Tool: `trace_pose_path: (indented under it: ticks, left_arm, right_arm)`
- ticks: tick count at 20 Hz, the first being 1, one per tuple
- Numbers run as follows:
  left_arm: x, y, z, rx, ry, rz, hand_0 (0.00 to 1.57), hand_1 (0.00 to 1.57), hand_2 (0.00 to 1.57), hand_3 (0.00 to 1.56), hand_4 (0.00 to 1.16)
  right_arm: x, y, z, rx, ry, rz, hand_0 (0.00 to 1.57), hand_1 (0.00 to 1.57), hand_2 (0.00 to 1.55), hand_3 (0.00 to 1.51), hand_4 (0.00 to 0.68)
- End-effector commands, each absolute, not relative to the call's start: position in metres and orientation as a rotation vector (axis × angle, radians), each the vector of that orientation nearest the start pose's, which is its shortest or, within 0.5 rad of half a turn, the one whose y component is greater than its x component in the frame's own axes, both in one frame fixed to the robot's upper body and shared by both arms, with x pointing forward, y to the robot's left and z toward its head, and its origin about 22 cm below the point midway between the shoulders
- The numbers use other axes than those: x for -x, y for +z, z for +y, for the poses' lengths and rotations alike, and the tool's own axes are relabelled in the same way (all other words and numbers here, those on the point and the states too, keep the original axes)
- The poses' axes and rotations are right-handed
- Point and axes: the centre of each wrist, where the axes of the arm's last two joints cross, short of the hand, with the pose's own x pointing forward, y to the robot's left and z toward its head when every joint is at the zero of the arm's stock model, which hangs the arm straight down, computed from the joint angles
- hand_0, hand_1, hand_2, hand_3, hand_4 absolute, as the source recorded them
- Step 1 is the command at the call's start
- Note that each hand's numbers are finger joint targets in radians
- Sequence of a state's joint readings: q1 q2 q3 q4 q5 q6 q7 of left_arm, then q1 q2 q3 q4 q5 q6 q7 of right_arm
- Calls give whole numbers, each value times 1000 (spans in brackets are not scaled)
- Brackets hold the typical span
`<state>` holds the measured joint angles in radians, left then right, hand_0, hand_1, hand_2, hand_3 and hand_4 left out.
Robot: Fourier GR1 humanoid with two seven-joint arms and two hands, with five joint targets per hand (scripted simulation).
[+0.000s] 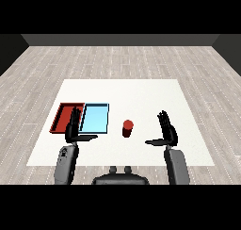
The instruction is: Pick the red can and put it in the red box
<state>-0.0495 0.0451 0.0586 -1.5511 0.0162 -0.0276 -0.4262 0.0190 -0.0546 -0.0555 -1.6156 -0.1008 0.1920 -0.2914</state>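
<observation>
A small red can [127, 128] stands upright on the white table [141, 97], just right of the light blue tray [95, 118]. The red tray [65, 115] lies at the left, beside the blue one. My right hand [166, 131] is held up to the right of the can, apart from it, fingers straight and thumb pointing left. My left hand [74, 127] is raised in front of the seam between the two trays, fingers straight, thumb pointing right, covering part of the red tray's near right corner. Neither hand holds anything.
Both trays show nothing inside. The table's white top stretches far behind and to the right of the can. Grey wooden floor surrounds the table.
</observation>
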Motion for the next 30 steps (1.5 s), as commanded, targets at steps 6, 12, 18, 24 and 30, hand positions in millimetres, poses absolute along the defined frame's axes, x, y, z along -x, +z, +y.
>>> trace_pose_path:
  ticks: [6,12,18,24,30]
  left_arm:
    - [-262,23,250,-15,-13,-2027,0,0,0,0,0]
    - [-223,21,231,-1,9,-2033,0,0,0,0,0]
    - [-233,10,244,-19,3,-2037,0,0,0,0,0]
    - [-237,21,257,27,17,-2026,0,0,0,0,0]
    - [-272,13,241,40,38,-2032,0,0,0,0,0]
  right_arm:
    - [-257,-2,-236,-243,12,-1837,0,0,0,0,0]
    - [-265,-13,-213,-273,-15,-1800,0,0,0,0,0]
    - [-260,-39,-178,-269,8,-1807,0,0,0,0,0]
    - [-255,-47,-178,-308,7,-1772,0,0,0,0,0]
    - [-262,-74,-162,-315,-7,-1762,0,0,0,0,0]
